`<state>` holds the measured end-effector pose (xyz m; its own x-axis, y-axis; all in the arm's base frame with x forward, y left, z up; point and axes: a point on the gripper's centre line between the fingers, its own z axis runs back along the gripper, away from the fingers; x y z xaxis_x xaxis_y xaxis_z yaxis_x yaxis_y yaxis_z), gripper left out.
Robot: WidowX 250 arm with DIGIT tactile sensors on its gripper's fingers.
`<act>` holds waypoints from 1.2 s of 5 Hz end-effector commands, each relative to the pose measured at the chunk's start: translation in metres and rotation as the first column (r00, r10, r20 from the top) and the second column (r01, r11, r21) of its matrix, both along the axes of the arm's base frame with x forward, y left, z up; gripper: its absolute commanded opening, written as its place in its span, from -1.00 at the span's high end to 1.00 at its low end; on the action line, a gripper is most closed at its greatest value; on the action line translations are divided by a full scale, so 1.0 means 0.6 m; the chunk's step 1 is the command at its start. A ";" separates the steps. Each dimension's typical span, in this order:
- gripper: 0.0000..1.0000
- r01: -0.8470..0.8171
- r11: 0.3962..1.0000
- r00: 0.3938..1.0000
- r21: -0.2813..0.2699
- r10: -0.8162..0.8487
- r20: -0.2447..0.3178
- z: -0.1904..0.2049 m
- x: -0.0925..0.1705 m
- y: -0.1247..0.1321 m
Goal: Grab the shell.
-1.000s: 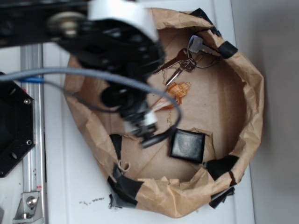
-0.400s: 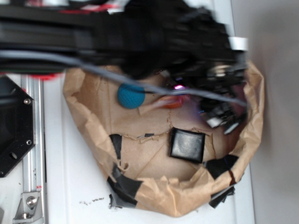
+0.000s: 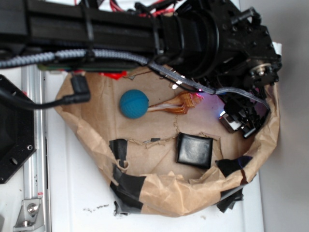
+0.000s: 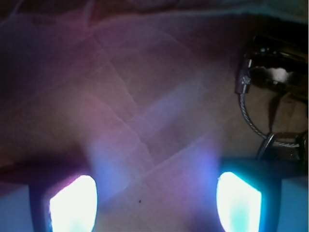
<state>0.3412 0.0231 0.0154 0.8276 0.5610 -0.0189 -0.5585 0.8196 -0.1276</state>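
Swinging right across the paper basin (image 3: 159, 193), the arm now hangs its pincer (image 3: 239, 121) over the far right side, fingers spread wide in the wrist view with nothing but crumpled brown paper between them. Nothing's grabbed yet: the shell (image 3: 176, 103) lies untouched mid-basin, its pale tip meeting the teal ball (image 3: 133, 103). Keys (image 4: 270, 116) sit just beside the pincer, a black block (image 3: 194, 150) below.

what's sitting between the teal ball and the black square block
Only bare brown paper, seen in the exterior view; the shell runs just above that stretch, beside the teal ball and black block.
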 end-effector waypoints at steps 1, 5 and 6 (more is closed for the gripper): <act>-1.00 0.158 0.987 0.979 0.021 -0.159 0.124 0.100 -0.053 -0.020; -1.00 0.257 0.965 0.966 0.049 -0.258 0.022 0.047 -0.118 -0.003; -1.00 0.310 0.950 0.951 0.033 -0.310 0.003 0.019 -0.121 -0.025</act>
